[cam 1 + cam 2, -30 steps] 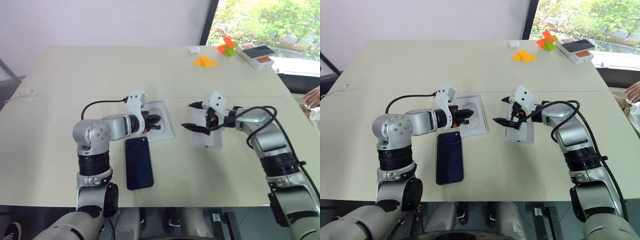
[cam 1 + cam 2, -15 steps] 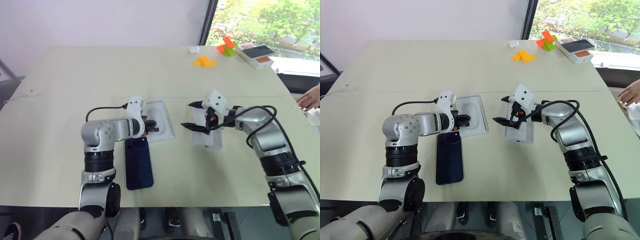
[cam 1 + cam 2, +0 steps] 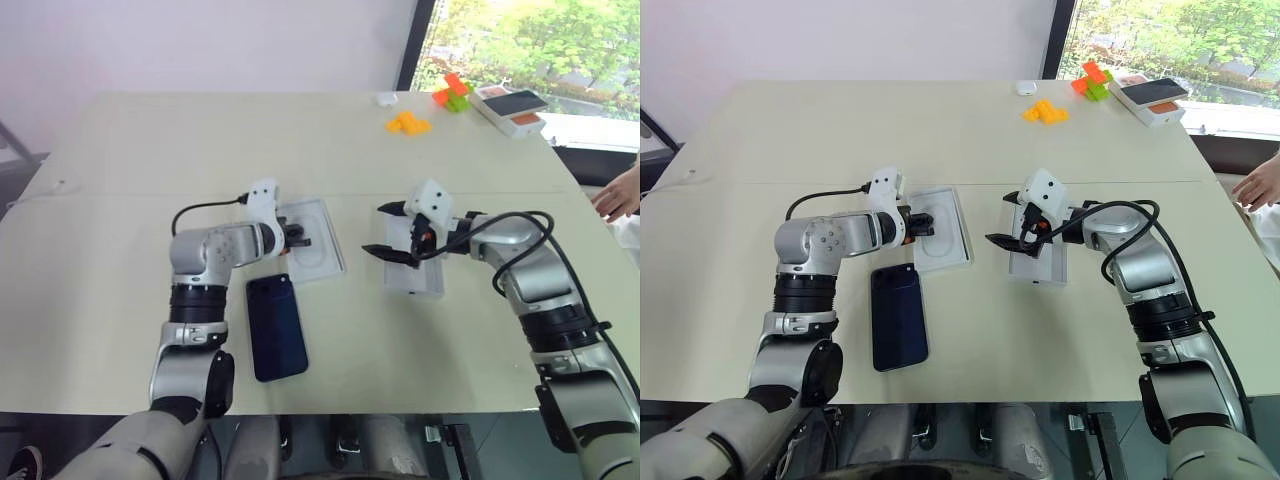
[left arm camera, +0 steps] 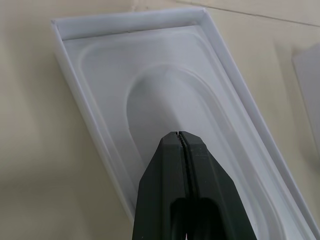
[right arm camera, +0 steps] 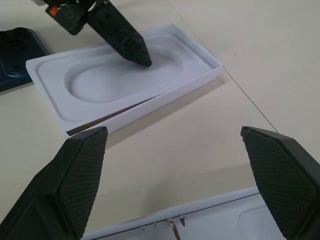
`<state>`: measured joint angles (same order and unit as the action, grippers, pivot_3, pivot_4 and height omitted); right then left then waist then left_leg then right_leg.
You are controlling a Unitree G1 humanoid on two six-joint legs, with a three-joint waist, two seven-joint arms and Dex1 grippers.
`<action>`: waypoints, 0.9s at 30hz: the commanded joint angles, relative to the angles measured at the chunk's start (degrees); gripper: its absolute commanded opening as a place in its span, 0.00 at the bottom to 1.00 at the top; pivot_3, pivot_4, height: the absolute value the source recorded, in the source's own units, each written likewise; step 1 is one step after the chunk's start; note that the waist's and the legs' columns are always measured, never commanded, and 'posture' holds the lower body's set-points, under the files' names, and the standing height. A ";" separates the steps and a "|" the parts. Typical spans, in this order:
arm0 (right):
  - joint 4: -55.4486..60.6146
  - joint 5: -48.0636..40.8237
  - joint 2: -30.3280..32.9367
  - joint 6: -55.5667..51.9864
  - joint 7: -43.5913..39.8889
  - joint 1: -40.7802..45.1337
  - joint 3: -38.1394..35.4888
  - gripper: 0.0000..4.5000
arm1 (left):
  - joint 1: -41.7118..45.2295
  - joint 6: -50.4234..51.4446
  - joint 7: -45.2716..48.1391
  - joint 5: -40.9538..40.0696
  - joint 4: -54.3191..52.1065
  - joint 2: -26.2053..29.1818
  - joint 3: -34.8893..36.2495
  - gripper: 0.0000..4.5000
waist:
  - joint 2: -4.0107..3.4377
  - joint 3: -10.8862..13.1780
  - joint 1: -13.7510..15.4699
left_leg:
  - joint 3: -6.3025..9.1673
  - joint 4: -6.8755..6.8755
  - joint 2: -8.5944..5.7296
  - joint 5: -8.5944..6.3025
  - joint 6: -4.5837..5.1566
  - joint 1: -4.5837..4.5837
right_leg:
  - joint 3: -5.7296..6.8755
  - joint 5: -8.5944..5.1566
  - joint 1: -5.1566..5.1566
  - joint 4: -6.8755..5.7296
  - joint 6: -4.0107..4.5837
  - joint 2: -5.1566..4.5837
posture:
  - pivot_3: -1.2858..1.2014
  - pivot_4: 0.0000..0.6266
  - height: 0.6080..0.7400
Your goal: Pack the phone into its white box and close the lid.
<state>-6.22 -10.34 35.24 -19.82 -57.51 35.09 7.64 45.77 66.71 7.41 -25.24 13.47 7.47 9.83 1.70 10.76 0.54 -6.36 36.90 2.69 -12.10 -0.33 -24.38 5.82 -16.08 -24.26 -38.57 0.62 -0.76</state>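
Note:
The white box lies open on the table with a moulded insert in it that has an oval recess. My left gripper is shut, its tips over that recess; whether they touch it I cannot tell. The dark blue phone lies flat on the table just nearer than the box, apart from both grippers. To the right, my right gripper stands wide open above the far end of the lid, which lies white side up. Nothing is between its fingers.
At the far right of the table are orange blocks, orange and green blocks, a box with an orange and dark print and a small white object. A person's hand shows at the right edge.
My left gripper, still shut, has moved down and a little to the left over the insert's recess. The right arm and lid have stayed put; the phone has turned slightly.

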 commanded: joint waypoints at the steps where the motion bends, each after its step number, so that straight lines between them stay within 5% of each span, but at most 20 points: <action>1: 2.47 -0.72 0.52 0.14 0.49 0.57 -1.78 1.00 | 1.98 -4.40 0.88 3.12 5.45 1.26 -1.64 0.01 | 0.00 0.00 0.08 | 0.00 0.01 0.00 0.00 -0.01 0.00 | 0.00 0.00 0.00 0.00 0.00 0.00 | 0.52 0.24 0.98; 12: 2.65 -0.67 0.61 -0.12 1.20 0.71 -1.98 1.00 | 4.97 -8.43 3.16 4.03 10.39 2.04 -1.49 0.01 | 0.00 0.00 0.00 | 0.00 0.00 0.00 0.05 -0.08 0.00 | 0.00 0.02 0.00 0.00 0.04 0.00 | 0.52 0.24 0.98; 27: 3.65 -2.03 -0.51 -0.44 0.12 0.86 -1.35 1.00 | -6.62 1.05 13.13 -4.36 -25.01 11.81 -2.26 0.01 | -0.01 0.01 -0.23 | -0.01 -0.02 0.00 0.11 -0.19 -0.01 | 0.00 0.09 -0.03 -0.01 0.17 -0.02 | 0.52 0.24 0.98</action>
<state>-4.91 -11.00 34.74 -20.49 -56.78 35.12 7.55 40.18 67.17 18.42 -27.72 -7.12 17.65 7.51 1.68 10.77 0.31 -6.36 36.88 2.69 -11.99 -0.52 -24.39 5.82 -15.99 -24.29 -38.58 0.79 -0.78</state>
